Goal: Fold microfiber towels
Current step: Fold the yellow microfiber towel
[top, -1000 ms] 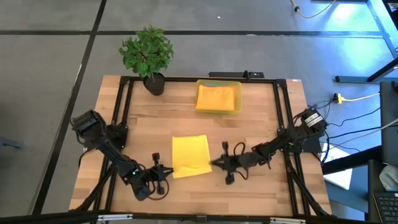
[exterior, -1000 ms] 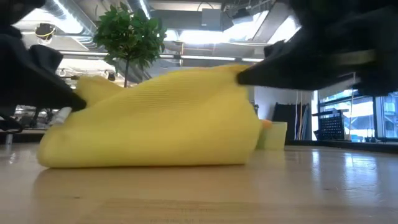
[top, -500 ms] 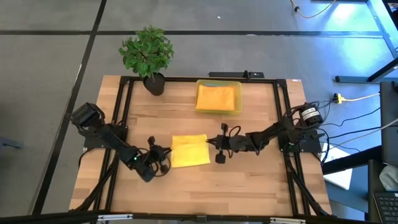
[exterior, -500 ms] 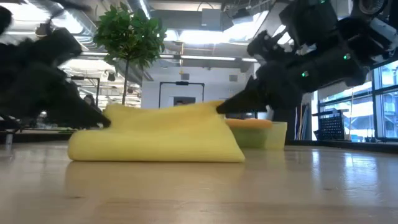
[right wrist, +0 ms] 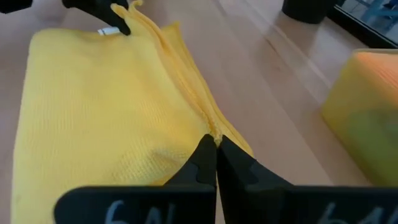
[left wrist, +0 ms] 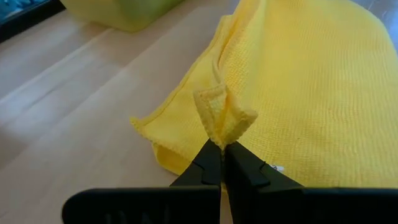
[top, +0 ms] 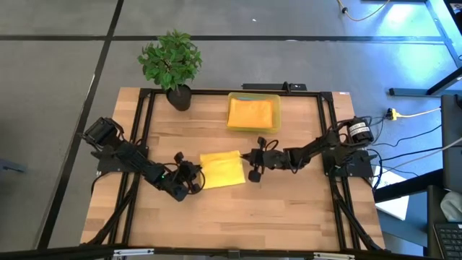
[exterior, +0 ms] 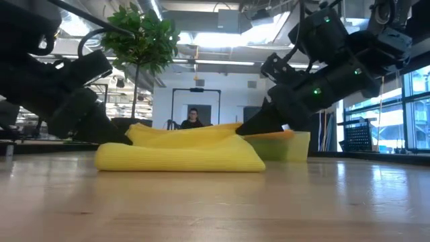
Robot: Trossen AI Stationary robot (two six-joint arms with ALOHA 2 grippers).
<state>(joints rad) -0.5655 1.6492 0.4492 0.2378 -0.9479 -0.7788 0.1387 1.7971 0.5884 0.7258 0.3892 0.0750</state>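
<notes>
A yellow microfiber towel (top: 222, 170) lies folded over on the wooden table's middle, its lower layers flat on the wood. My left gripper (top: 198, 174) is at the towel's left end and my right gripper (top: 246, 159) at its right end. Each is shut on the upper layer's edge, which sits along the towel's far side. In the low view the towel (exterior: 181, 152) is a low flat bundle between the two grippers. An orange towel (top: 253, 112) lies in the translucent yellow bin (top: 254, 128) at the far middle. My left gripper pinches a puckered corner of the yellow towel's top layer (left wrist: 222, 119) between its two fingertips (left wrist: 208, 163). It comes from the table's left, slanting down. The corner stands a little above the layers below it; the rest lies on the table. My right gripper pinches the towel's stacked far edge at its right end (right wrist: 211, 132) between its two fingertips (right wrist: 202, 155). It comes from the table's right, slanting down. Layer count there does not show. The held edge rests low on the layers beneath.
A potted plant (top: 172, 63) stands at the far left corner. The black frame rail (top: 238, 92) runs round the table. Bare wood lies near of the towel. A person (exterior: 193, 118) sits far back in the room.
Both grippers have moved toward the table's far edge and sunk, staying shut. They have carried the towel's near edge over onto its far part. The towel, a tall hump a second ago, now lies folded over, shorter and low.
</notes>
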